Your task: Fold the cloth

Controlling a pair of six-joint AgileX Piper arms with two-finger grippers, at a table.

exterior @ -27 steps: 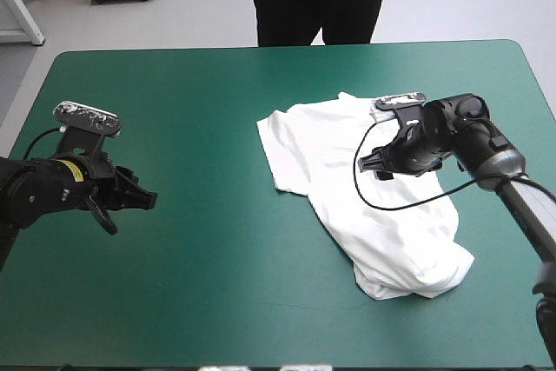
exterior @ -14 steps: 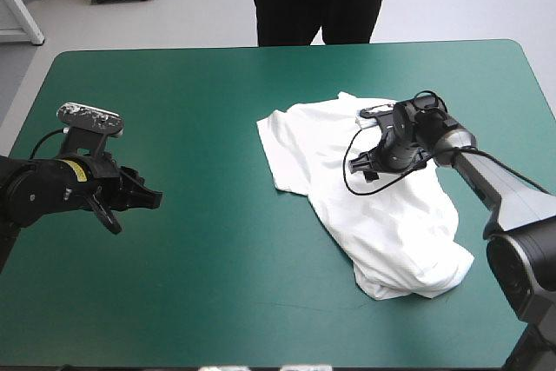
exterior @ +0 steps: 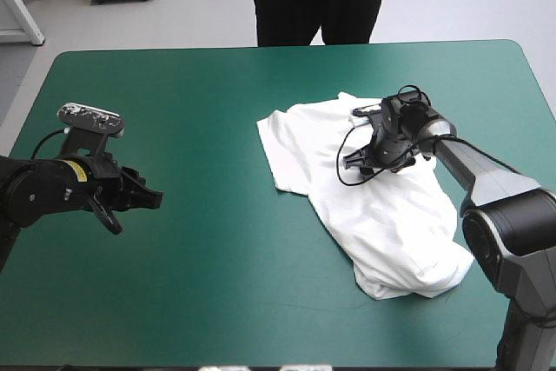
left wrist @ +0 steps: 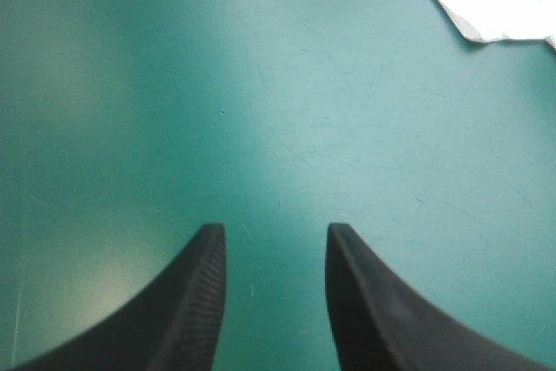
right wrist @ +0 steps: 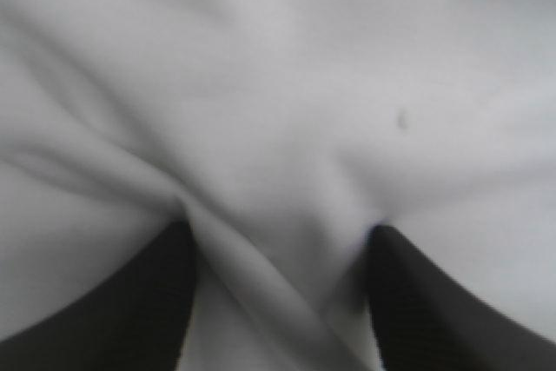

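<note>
Right jaws, spread, straddle a T-shirt (exterior: 391,223) ridge; left jaws over cover (exterior: 217,84).

No writing, brand or number is legible; the small yellow label (exterior: 81,173) at nine o'clock is unreadable.

White T-shirt (exterior: 382,215): soft matt cloth, creased. Teal-green counter (exterior: 217,241) cover: smooth, faint scratches, slight sheen. Black fingers (left wrist: 189,310): finely ribbed.

The right gripper (right wrist: 280,228) has its black fingers (right wrist: 130,301) spread, pressed into the white T-shirt (right wrist: 278,84). A fold bunches between them, with a dark speck (right wrist: 401,119) at one o'clock ahead.
</note>
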